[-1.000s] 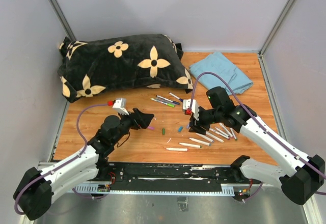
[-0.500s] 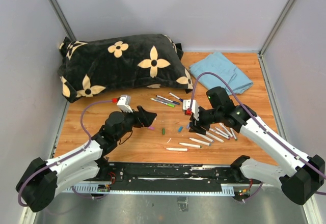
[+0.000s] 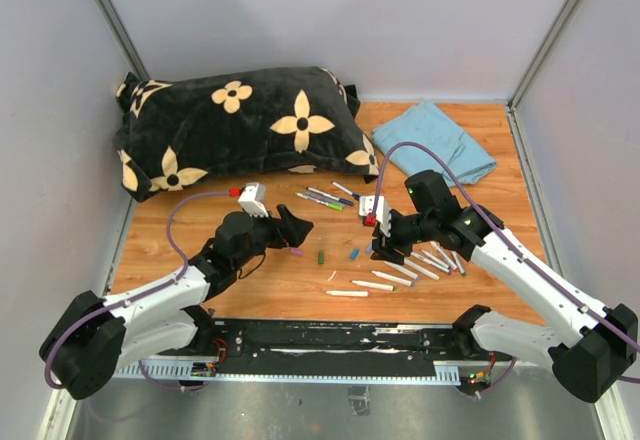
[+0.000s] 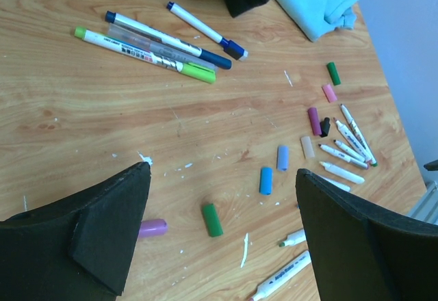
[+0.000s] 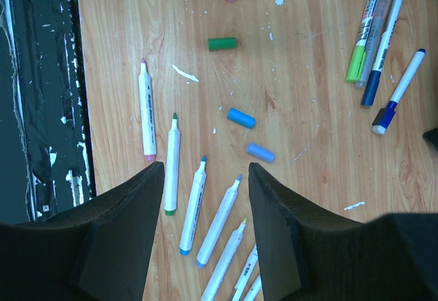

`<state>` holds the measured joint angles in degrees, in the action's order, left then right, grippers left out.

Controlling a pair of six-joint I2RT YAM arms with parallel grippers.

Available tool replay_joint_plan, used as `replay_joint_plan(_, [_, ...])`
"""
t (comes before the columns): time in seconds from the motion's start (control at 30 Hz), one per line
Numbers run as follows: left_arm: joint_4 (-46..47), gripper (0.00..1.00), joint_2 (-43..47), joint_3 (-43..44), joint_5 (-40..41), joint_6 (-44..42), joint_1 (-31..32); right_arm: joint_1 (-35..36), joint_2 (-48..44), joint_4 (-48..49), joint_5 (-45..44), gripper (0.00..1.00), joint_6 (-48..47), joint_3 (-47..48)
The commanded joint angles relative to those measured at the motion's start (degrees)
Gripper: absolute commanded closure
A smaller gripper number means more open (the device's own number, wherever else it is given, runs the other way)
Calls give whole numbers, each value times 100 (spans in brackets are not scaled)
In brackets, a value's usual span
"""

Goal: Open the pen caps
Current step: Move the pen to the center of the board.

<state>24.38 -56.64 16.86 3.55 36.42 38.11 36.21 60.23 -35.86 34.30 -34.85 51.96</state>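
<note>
Bright, even light falls from overhead on the tabletop [image 3: 290,285], and the shadows under both arms come out soft and faint. The black pillow [image 3: 235,125] swallows detail in its folds. On the wrist views the wood grain is crisp, while the left end effector [image 4: 222,171] and right end effector [image 5: 205,167] show their fingers [image 4: 102,239] as dark, soft-edged, slightly blurred shapes up close.

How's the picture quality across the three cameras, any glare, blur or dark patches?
Top external view: soft even light, no glare, the pillow sharp. Left wrist view: the green cap crisp, the left gripper's fingers nearly black, little detail. Right wrist view: the uncapped pens sharp, the right gripper's fingers equally dark.
</note>
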Motion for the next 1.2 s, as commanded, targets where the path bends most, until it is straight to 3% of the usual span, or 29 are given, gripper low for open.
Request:
replay_joint_plan(0.0, [175, 9, -192, 247, -83, 38, 12, -88, -65, -4, 22, 46, -101, -71])
replay_joint_plan(1.17, [-937, 10, -2004, 1799, 313, 285, 12, -100, -77, -7, -19, 46, -136, -87])
